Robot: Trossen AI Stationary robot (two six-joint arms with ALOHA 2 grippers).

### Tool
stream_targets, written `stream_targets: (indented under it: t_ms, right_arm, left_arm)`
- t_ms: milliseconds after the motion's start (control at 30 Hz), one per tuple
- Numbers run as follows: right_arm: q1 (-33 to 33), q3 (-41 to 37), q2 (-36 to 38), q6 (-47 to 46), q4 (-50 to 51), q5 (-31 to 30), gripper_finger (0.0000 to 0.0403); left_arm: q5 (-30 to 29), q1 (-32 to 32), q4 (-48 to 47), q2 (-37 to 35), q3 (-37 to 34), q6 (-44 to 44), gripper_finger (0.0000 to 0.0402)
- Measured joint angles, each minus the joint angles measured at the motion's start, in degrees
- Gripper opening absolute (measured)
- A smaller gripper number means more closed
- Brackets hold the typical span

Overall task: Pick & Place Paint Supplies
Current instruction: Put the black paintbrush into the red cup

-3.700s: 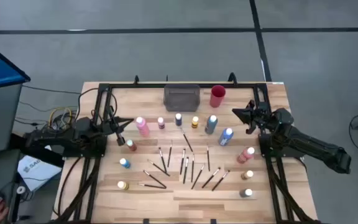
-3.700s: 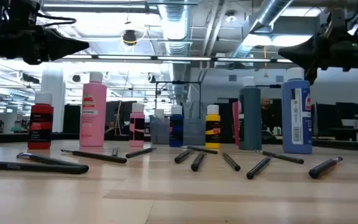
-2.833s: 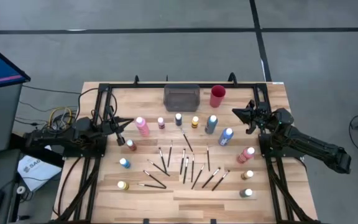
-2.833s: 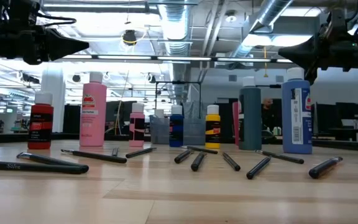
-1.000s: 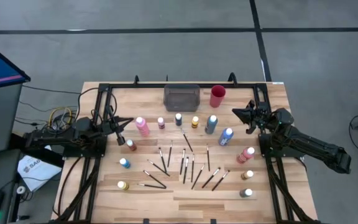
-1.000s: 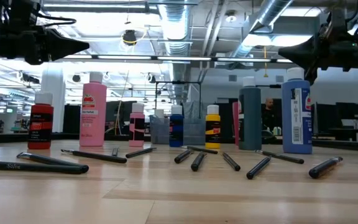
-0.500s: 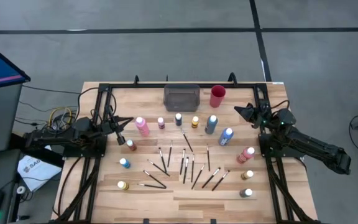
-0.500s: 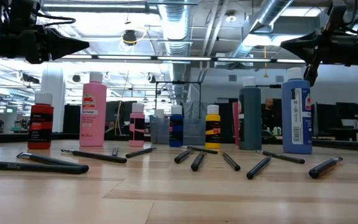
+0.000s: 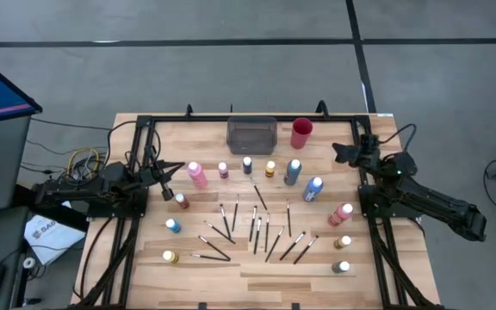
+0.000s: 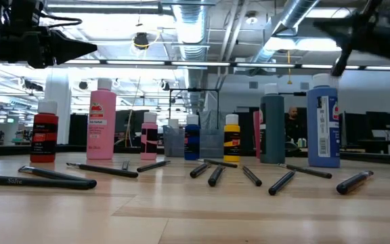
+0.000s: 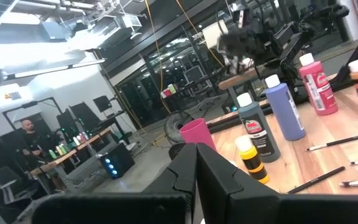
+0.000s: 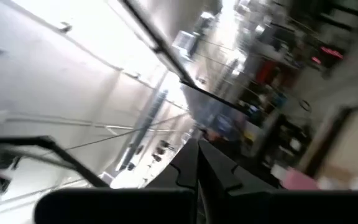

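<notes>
Paint bottles stand upright on their bases in a loose arc on the wooden table: a tall pink one [image 9: 197, 175], a grey-blue one [image 9: 293, 171], a blue one [image 9: 313, 189], and smaller ones down both sides. Several thin dark brushes [image 9: 257, 226] lie flat in the middle. My left gripper [image 9: 177, 167] hovers shut, above the table by the tall pink bottle, pointing toward the table's right. My right gripper [image 9: 337, 152] hovers shut near the red cup [image 9: 301, 133], pointing toward the table's left and tipped upward. In the low view both show high above the bottles, one gripper [image 10: 90, 49] at the picture's left and the other [image 10: 320, 27] at its right.
A grey tray [image 9: 251, 134] sits at the far middle of the table beside the red cup. A black frame [image 9: 149, 120] runs around the table's far edge and sides. Bare wood lies along the near edge [image 9: 257, 288].
My right gripper has risen, tipped its fingers upward and rolled about its own axis, drawing back a little toward the table's right edge. It stays shut. My left gripper and all bottles and brushes have kept still.
</notes>
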State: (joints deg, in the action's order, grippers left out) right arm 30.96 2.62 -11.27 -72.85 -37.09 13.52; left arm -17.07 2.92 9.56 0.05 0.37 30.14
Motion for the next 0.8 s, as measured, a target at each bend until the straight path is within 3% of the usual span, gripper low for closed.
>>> stream_targets:
  t_ms: [167, 333, 600, 800]
  right_arm:
    - [-2.32, 10.54, -0.06, 11.46, 4.05, -0.04, 0.0]
    - [-6.23, 26.82, -6.02, 21.83, 26.9, 0.35, 0.0]
    - [-17.16, 49.24, -21.74, 13.95, 69.18, 0.5, 0.0]
    - [-29.52, 58.04, -34.02, 5.38, 79.48, -0.12, 0.0]
  left_arm:
    - [1.44, 0.0, 0.11, 0.04, -0.01, -9.65, 0.0003]
    - [1.08, 0.0, 0.42, 0.04, 0.0, -12.96, 0.0003]
    - [1.06, 0.0, 0.52, 0.04, 0.01, -13.06, 0.0003]
    - [1.06, 0.0, 0.92, 0.05, 0.0, -13.06, 0.0003]
